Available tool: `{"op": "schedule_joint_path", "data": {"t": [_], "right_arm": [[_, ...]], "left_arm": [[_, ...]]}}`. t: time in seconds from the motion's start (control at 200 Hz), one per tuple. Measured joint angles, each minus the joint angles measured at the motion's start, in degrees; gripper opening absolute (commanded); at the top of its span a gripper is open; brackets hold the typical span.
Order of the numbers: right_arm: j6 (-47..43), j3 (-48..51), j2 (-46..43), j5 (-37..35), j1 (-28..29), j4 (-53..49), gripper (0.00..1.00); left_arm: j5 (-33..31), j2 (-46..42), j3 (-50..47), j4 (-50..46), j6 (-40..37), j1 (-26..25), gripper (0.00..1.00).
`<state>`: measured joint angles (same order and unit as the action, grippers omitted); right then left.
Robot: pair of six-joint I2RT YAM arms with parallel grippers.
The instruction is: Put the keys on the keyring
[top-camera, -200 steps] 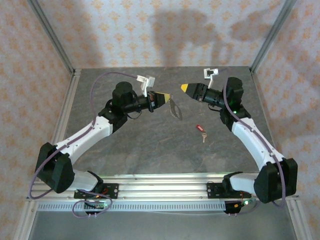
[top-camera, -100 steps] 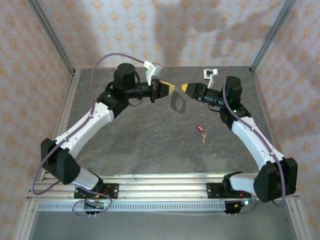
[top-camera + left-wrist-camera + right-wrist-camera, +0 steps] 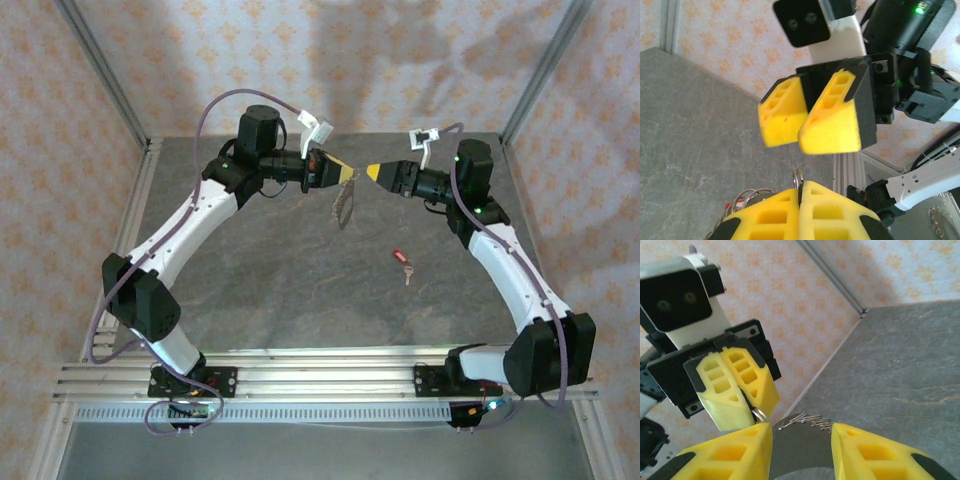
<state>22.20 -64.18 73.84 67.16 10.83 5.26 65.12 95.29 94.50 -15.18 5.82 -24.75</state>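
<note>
Top external: left pincer (image 3: 349,176) is pinching the keyring (image 3: 343,203), which is dangling. Right pincer (image 3: 371,172) is hovering just beside the keyring. The key (image 3: 402,258) is lying on the tabletop (image 3: 300,290), well apart from the keyring.
Left wrist: the keyring's loop is poking out of the left pincer.
Right wrist: right pincer is standing spread, the keyring just beyond it.

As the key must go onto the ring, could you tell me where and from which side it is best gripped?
The key lies flat on the table, so come straight down from above with the nearer right gripper and pinch across its red head, probably: that is its widest part, while the thin shaft offers little to grip.
</note>
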Motion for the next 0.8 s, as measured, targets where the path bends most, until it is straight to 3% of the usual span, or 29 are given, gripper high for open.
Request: {"op": "schedule_joint_path", "data": {"t": [0.801], "right_arm": [[2.4,-0.7,1.0,6.4,0.0,3.3,0.31]], "left_arm": [[4.2,4.3,8.7,-8.4,-4.4,0.0,0.0]]}}
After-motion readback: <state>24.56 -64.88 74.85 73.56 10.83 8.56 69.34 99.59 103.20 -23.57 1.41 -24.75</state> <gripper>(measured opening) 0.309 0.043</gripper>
